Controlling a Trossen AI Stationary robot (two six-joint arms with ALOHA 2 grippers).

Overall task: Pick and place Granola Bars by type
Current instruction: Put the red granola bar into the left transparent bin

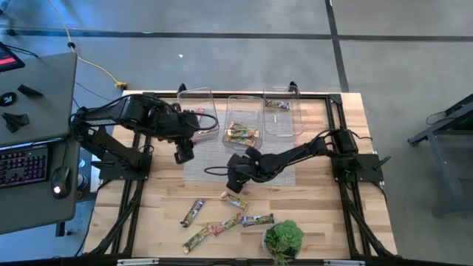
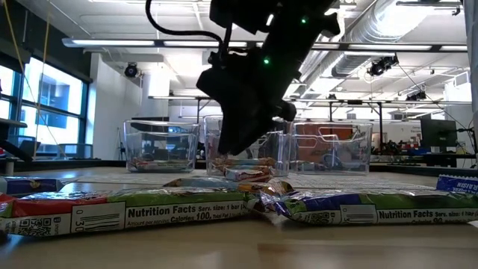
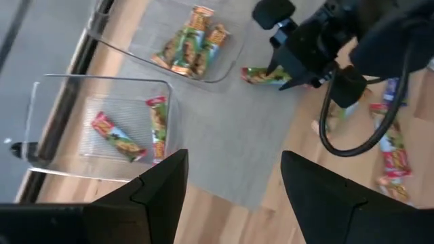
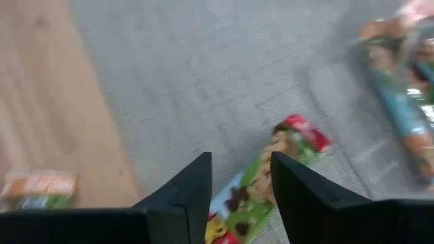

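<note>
The right gripper (image 1: 235, 179) hangs over the near edge of the grey mat (image 1: 214, 164), its fingers (image 4: 186, 190) closed on a green-wrapped granola bar (image 4: 261, 186) whose ends stick out on both sides of them. The grip sits near the middle of the wrapper, but the bar may still swing or slide out as the arm carries it toward the bins; slick foil is the likely cause. Just beyond the mat, along the far edge of the table (image 1: 162, 214), stand three clear bins: the middle bin (image 1: 244, 118) already holds several green bars, the left bin (image 1: 201, 111) holds red ones, and the right bin (image 1: 282, 112) holds one bar, blue-purple as far as I can tell. A drop short of the middle bin, or into a neighbour, would mix the types. The left gripper (image 1: 185, 153) waits with its fingers apart beside the left bin, close enough that a wide swing by the right arm could brush it. The unsorted bars (image 1: 222, 218) lie near the front edge, next to the potted plant (image 1: 283, 238).
</note>
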